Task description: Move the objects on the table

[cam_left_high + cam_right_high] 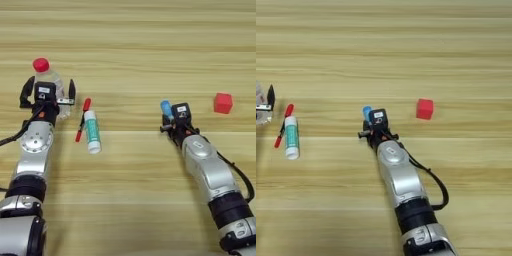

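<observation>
A clear bottle [54, 82] with a red cap stands at the left of the table [130, 45]. My left gripper [49, 89] is open, with one black finger on each side of the bottle. Just to its right lie a thin red pen [82, 119] and a green-and-white glue stick [92, 131], side by side. Near the middle, my right gripper [169, 118] is shut on a blue-and-white glue stick [165, 106]; only its blue end shows above the fingers. A small red cube [223, 102] sits apart on the right.
Both silver forearms reach in from the near edge: the left one [34, 150] and the right one [207, 167], which has a black cable along it.
</observation>
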### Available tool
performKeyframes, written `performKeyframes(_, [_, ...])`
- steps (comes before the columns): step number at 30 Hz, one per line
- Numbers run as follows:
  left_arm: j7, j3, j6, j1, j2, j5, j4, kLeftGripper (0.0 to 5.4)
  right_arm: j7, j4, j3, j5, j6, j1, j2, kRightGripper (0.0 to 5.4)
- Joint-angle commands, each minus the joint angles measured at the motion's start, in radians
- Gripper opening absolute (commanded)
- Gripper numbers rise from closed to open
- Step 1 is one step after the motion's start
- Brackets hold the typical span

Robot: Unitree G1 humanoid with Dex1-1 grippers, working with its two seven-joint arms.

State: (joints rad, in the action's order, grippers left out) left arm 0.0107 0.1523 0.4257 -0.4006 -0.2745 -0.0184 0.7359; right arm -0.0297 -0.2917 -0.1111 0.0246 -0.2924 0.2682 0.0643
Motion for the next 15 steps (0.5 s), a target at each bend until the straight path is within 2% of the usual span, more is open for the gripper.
performKeyframes(1, [-0.007,-0.003,0.002,-0.008,0.002,-0.003,-0.005,5.40,0.022,-0.035,0.022,0.007,-0.040,-0.033,-0.013,1.41])
performKeyframes(11, [-0.007,-0.003,0.000,-0.008,0.003,-0.003,-0.008,5.40,0.010,-0.038,0.018,0.008,-0.042,-0.030,-0.013,1.41])
performKeyframes(12, [-0.007,-0.003,0.000,-0.008,0.003,-0.002,-0.008,5.40,0.009,-0.039,0.016,0.010,-0.040,-0.030,-0.013,1.70])
performKeyframes(15, [-0.007,-0.003,0.001,-0.008,0.003,-0.002,-0.008,5.40,0.015,-0.037,0.010,0.021,-0.019,-0.030,-0.015,2.03])
